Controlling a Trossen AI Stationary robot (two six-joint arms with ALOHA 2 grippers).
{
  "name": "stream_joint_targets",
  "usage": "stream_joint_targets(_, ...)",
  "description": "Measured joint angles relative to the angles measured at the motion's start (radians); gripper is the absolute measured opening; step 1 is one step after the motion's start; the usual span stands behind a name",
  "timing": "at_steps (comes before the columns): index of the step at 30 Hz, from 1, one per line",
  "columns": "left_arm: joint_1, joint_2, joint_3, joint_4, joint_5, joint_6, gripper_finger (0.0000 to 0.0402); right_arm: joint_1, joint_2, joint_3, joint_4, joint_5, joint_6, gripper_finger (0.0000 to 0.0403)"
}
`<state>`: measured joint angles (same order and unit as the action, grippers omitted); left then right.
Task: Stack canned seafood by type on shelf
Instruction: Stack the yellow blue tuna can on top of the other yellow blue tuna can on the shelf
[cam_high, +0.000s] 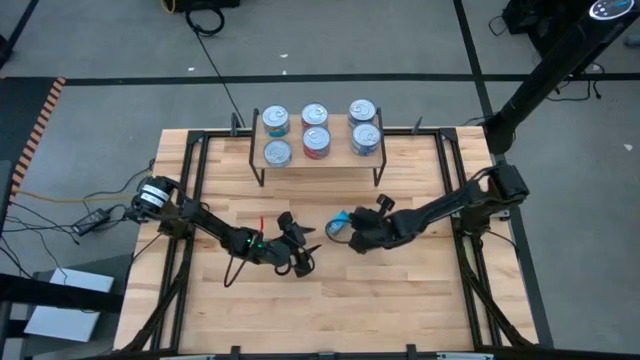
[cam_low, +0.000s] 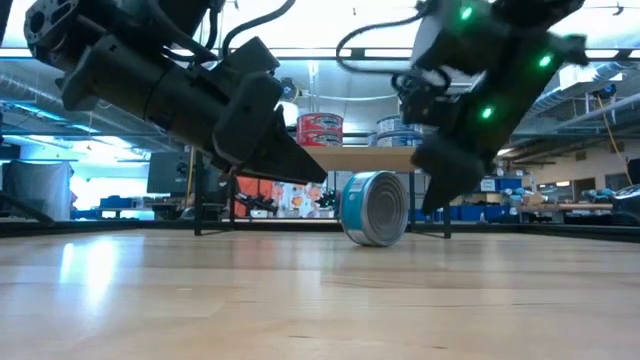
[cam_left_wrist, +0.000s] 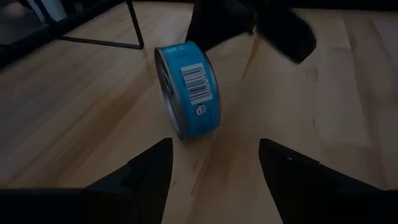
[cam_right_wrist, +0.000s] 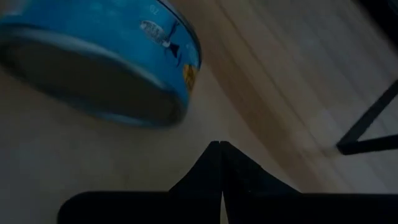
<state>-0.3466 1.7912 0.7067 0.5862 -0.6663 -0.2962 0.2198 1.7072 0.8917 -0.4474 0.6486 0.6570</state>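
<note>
One teal-labelled tin of canned seafood (cam_high: 338, 226) stands on its curved side on the tabletop, in front of the shelf (cam_high: 318, 165). It shows plainly in the low view (cam_low: 375, 208) and in the left wrist view (cam_left_wrist: 189, 90). My left gripper (cam_high: 306, 248) is open on the tin's near left side, with the tin beyond its fingertips (cam_left_wrist: 214, 163). My right gripper (cam_high: 354, 242) is shut just right of the tin and slants down (cam_right_wrist: 221, 155). It stands a small gap away from the tin (cam_low: 438, 190). Several more tins (cam_high: 316, 130) stand on the shelf.
The shelf's thin black legs (cam_high: 379, 172) stand just beyond the tin. Black frame rails (cam_high: 196, 190) run along the table's left and right sides. Bare wood (cam_high: 330, 310) lies toward the near edge.
</note>
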Motion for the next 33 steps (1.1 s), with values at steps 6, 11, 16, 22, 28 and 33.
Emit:
stream_joint_targets(6,0.0,0.0,0.0,-0.005,-0.019,0.003,0.0244,-0.017,0.027,-0.001,0.125,-0.095,-0.063,0.001)
stream_joint_targets(11,0.0,0.0,0.0,-0.006,-0.036,0.004,0.0244,0.009,0.019,0.0,0.181,-0.121,-0.074,0.001)
stream_joint_targets(16,0.0,0.0,0.0,-0.009,-0.046,0.008,0.0244,0.034,0.021,0.0,0.199,-0.141,-0.055,0.001)
stream_joint_targets(22,0.0,0.0,0.0,-0.02,-0.045,0.001,0.0244,0.052,0.021,0.0,0.244,-0.142,-0.051,0.001)
stream_joint_targets(28,0.0,0.0,0.0,-0.027,-0.061,-0.007,0.0244,0.055,0.022,0.0,0.287,-0.153,-0.05,0.001)
stream_joint_targets(33,0.0,0.0,0.0,-0.021,-0.042,-0.027,0.0244,0.055,0.026,0.0,0.322,-0.164,-0.052,0.001)
